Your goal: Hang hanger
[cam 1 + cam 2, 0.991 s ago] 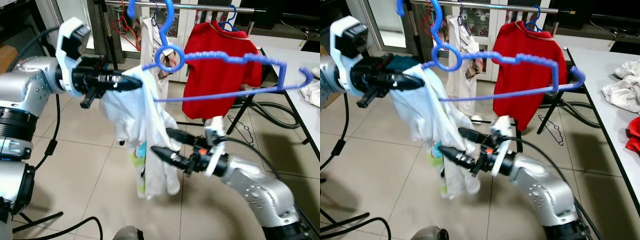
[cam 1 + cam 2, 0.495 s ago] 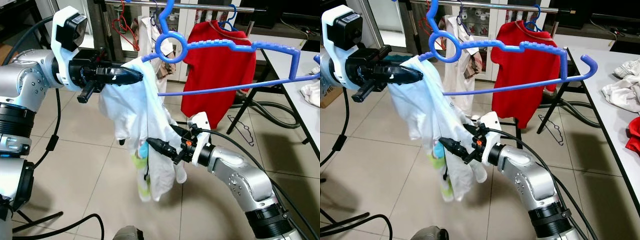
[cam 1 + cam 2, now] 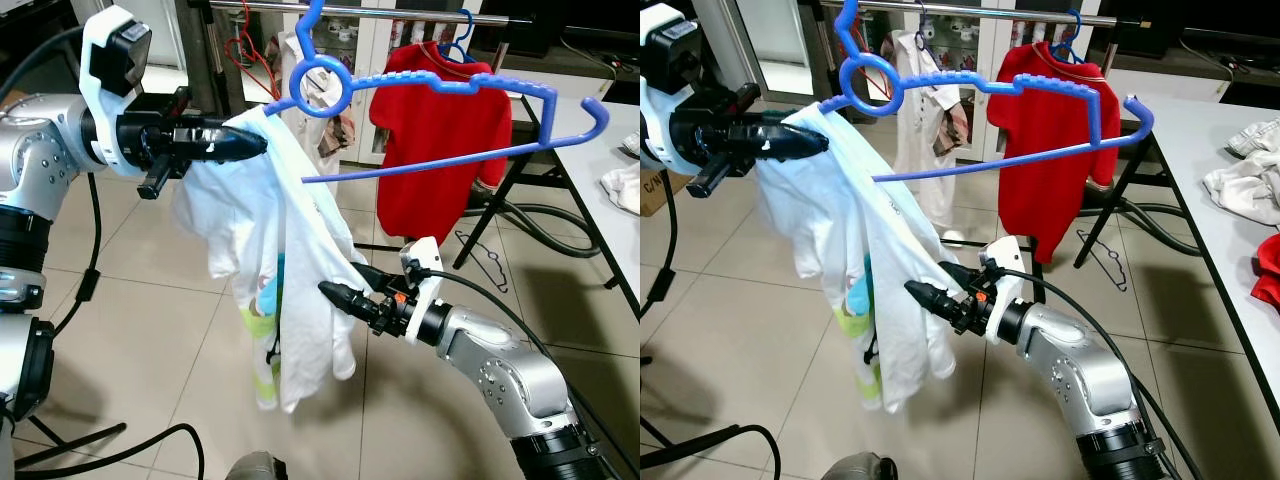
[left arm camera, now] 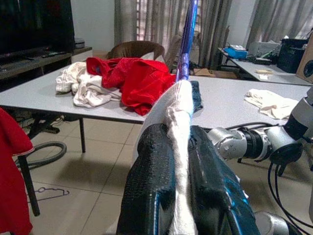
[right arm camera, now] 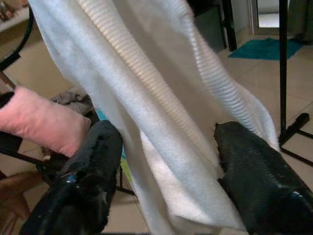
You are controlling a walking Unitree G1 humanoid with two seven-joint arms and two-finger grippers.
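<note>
A large blue hanger is tilted in the air, its hook reaching up past the silver rail, out of the picture. A white shirt drapes over the hanger's left end and hangs down toward the floor. My left gripper is shut on that cloth-covered end; in the left wrist view the fingers pinch white fabric with the blue bar beyond. Lower down, my right gripper is open, its fingers on either side of a fold of the shirt.
A red shirt on a blue hanger, a pale garment and red hangers hang on the rail. A grey table with loose clothes stands at the right. Cables and a wire hanger lie on the tiled floor.
My left gripper has held the hanger and shirt nearly still. My right gripper has drawn back a little to the right, still around the fabric.
</note>
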